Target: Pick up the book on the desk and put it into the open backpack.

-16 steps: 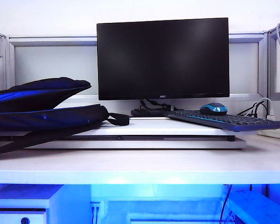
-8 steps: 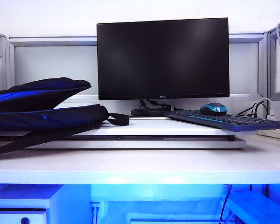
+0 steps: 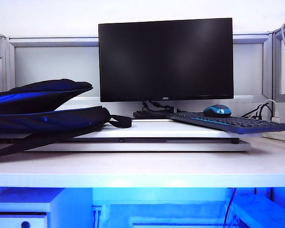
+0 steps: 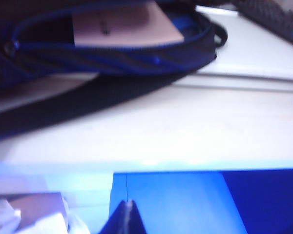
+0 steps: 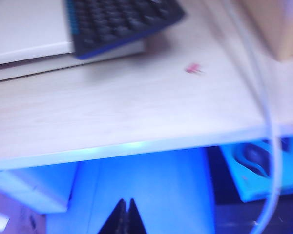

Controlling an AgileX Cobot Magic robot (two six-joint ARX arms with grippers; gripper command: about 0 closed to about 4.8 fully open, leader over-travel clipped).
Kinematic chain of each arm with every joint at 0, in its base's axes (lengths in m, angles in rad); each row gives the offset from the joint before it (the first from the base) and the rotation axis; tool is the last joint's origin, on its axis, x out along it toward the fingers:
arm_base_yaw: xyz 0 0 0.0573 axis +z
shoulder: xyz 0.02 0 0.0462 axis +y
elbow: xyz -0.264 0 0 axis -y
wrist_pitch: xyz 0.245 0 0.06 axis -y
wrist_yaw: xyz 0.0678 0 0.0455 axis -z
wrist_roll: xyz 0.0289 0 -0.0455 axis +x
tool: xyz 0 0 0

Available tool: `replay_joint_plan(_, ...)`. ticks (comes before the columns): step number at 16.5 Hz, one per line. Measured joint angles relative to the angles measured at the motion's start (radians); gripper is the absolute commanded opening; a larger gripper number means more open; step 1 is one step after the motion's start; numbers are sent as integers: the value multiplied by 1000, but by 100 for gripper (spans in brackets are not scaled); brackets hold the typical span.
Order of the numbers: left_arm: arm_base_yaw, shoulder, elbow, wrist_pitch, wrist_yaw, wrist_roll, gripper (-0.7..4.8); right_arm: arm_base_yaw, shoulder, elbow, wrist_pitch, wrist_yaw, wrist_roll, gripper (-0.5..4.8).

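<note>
Evidently both tools, left tool (image 4: 128,214) and right tool (image 5: 125,213), closed, empty.

The book (image 4: 124,24) is sitting inside the backpack (image 3: 42,111), pale pink-cream cover with a small dark mark showing through the open mouth. The backpack's a soft black bag with a blue sheen, lying on its side at the left end of the desk (image 3: 147,168), mouth gaping, one black strap trailing across the pale top.
</note>
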Motion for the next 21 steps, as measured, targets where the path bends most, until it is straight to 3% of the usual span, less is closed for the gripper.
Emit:
replay_joint_plan(4, 0, 0, -7, 22, -4, 13, -6, 6, 4, 0, 0, -57, -65, -2)
replay_joint_plan(7, 0, 11, -7, 22, 0, 23, -6, 89, 71, -2, 8, -62, -94, -1)
replay_joint_plan(21, 0, 10, -7, 23, 14, 20, -5, 87, 69, -3, 15, -53, -96, 1)
